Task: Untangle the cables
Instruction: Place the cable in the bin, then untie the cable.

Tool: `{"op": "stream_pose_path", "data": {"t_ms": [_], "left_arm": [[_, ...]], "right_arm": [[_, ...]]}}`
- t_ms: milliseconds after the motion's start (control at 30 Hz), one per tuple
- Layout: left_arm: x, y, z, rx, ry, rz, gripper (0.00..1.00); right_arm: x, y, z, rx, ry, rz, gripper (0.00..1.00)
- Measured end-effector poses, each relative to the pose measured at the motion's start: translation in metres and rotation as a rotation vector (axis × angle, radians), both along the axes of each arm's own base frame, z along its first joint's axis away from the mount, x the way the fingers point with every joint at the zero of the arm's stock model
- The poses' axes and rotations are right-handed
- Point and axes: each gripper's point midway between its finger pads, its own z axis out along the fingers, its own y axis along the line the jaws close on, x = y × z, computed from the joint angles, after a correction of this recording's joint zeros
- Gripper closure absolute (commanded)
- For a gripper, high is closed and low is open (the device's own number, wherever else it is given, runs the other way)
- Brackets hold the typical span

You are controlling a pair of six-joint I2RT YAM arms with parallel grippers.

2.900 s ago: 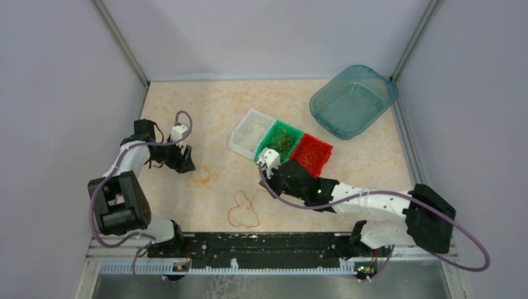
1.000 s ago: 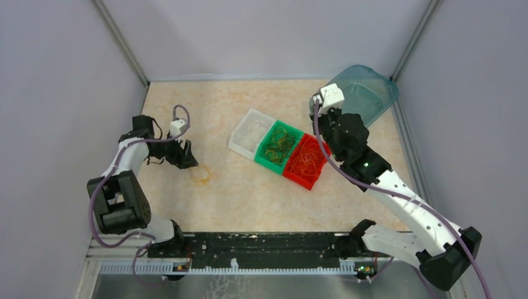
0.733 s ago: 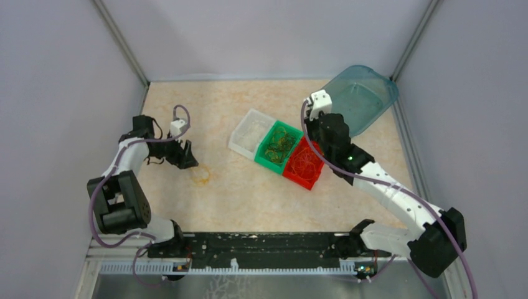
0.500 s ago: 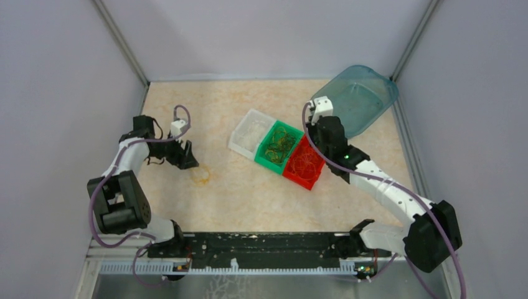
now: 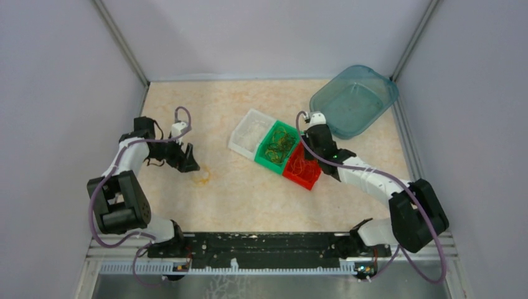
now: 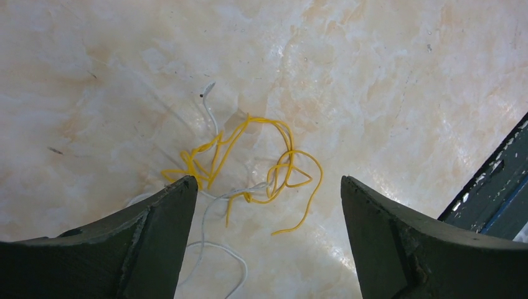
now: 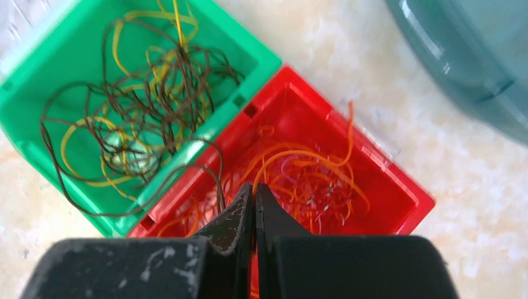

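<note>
1 R arm (image 5: 367, 177) stretched fwd, tool (image 7: 254, 187) over red bin (image 7: 398, 187)

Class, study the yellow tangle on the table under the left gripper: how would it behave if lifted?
The yellow tangle would probably droop limply, since its thin strands curl loosely. It looks very light. White strands interlaced with it may well come up too.

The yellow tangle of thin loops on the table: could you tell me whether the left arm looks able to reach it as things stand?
Probably yes. The left gripper hangs open right above the yellow tangle of thin loops, its jaws on either side, with nothing in between.
</note>
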Motion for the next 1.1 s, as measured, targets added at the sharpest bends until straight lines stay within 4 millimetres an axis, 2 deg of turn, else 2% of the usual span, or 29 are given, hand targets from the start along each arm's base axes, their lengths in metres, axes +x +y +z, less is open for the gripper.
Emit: {"op": "stream_pose_path", "data": {"t_ms": [33, 67, 100, 133, 167, 233, 333, 433, 533, 633, 867, 1000, 1100], "left_arm": [[0.000, 0.001, 0.000, 0.003, 0.000, 0.001, 0.15], [0.000, 0.001, -0.001, 0.007, 0.000, 0.002, 0.17], [0.001, 0.002, -0.001, 0.012, -0.001, 0.003, 0.18], [0.002, 0.002, -0.002, 0.014, -0.001, 0.004, 0.18], [0.003, 0.003, -0.003, 0.019, -0.001, 0.006, 0.18], [0.007, 0.004, -0.006, 0.028, -0.006, 0.005, 0.20], [0.011, 0.001, -0.013, 0.042, -0.004, -0.004, 0.22], [0.018, -0.004, -0.022, 0.064, 0.002, -0.015, 0.26], [0.021, -0.006, -0.034, 0.093, 0.008, -0.020, 0.40], [0.019, -0.008, -0.044, 0.124, 0.023, -0.023, 0.60], [0.016, -0.017, -0.049, 0.164, 0.023, -0.064, 0.98], [0.011, -0.025, -0.046, 0.161, 0.045, -0.091, 1.00], [0.011, -0.037, -0.030, 0.133, 0.048, -0.120, 1.00]], "right_arm": [[-0.003, 0.000, -0.007, 0.001, 0.020, -0.001, 1.00], [-0.005, 0.000, -0.013, 0.004, 0.036, -0.005, 0.92], [-0.007, -0.001, -0.016, 0.006, 0.046, -0.008, 0.74], [-0.009, -0.001, -0.019, 0.010, 0.054, -0.014, 0.61], [-0.010, -0.002, -0.020, 0.014, 0.059, -0.019, 0.54], [-0.011, -0.002, -0.016, 0.025, 0.053, -0.026, 0.47], [-0.013, -0.004, 0.004, 0.048, 0.014, -0.021, 0.43], [-0.011, -0.001, 0.039, 0.088, -0.047, -0.016, 0.37], [-0.007, 0.002, 0.080, 0.137, -0.121, -0.006, 0.35], [-0.010, 0.002, 0.111, 0.177, -0.180, 0.004, 0.34], [-0.022, 0.003, 0.146, 0.233, -0.233, 0.044, 0.32], [-0.025, 0.011, 0.155, 0.260, -0.243, 0.082, 0.27], [-0.029, 0.018, 0.159, 0.282, -0.243, 0.118, 0.23]]}}
